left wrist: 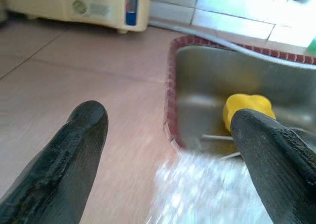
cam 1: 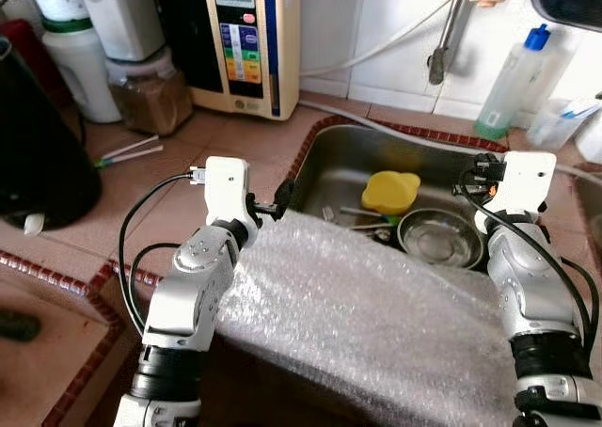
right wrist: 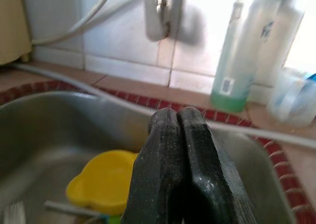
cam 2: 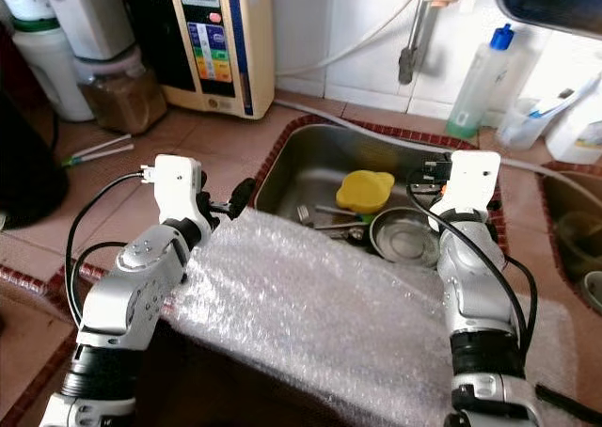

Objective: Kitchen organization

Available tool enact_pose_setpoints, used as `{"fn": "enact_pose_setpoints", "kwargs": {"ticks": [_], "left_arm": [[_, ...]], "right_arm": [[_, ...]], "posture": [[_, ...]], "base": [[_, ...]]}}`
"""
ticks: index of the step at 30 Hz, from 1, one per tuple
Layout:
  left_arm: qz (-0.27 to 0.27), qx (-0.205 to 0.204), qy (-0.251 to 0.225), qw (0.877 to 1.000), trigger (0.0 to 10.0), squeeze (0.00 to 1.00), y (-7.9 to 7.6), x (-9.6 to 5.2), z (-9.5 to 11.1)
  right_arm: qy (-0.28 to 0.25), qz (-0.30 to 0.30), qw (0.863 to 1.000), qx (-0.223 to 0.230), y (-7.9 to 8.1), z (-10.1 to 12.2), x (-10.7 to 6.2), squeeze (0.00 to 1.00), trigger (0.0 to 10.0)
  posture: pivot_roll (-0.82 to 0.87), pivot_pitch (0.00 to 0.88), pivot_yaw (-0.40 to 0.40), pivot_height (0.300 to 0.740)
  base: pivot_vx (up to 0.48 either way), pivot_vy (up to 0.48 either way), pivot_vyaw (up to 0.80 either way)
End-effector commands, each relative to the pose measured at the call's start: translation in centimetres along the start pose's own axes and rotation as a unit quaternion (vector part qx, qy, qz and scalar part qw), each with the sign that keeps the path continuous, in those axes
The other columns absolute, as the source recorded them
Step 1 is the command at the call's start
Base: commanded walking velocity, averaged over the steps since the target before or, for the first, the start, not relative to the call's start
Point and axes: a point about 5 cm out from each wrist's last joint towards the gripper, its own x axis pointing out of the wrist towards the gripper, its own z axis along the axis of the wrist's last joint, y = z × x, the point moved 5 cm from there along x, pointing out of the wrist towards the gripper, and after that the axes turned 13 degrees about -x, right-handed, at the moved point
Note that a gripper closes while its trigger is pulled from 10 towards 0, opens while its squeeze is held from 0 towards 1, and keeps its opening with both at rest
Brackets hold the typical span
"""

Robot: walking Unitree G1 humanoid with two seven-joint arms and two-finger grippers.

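A steel sink (cam 1: 331, 150) holds a yellow bowl (cam 1: 390, 190), a round steel bowl (cam 1: 439, 238) and some cutlery (cam 1: 362, 218). A sheet of bubble wrap (cam 1: 357, 314) lies draped over the sink's near edge and covers its front part. My left gripper (left wrist: 173, 120) is open at the sink's left rim, just above the wrap's far corner, with nothing between its fingers (cam 1: 279, 199). My right gripper (right wrist: 177, 118) is shut and empty over the right side of the sink, above the steel bowl, pointing toward the back wall.
A cream water machine (cam 1: 246, 41), a jar of brown grains (cam 1: 149, 93) and a white jug (cam 1: 80, 60) stand at the back left. A black appliance (cam 1: 38, 164) is on the left. A soap bottle (cam 1: 511, 84), a tap (cam 1: 442, 46) and a hose (right wrist: 89, 93) are behind the sink.
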Motion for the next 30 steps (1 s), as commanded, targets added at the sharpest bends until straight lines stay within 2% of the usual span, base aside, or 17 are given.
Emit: {"fn": "enact_pose_setpoints", "kwargs": {"ticks": [1, 30], "left_arm": [[0.0, 0.004, 0.001, 1.0, 10.0, 0.0, 0.05, 0.06, 0.08], [-0.003, 0.007, 0.008, 1.0, 10.0, 0.0, -0.02, 0.26, -0.24]], "right_arm": [[0.003, -0.006, 1.0, 0.006, -0.27, -0.05, 0.06, 0.0, 10.0], [0.003, -0.014, 1.0, 0.007, -0.74, -0.07, 0.15, 0.0, 10.0]], "posture": [[0.05, 0.0, 0.037, 0.74], [0.05, 0.0, 0.04, 0.74]], "base": [[-0.247, 0.0, 0.0], [-0.249, 0.0, 0.0]]}}
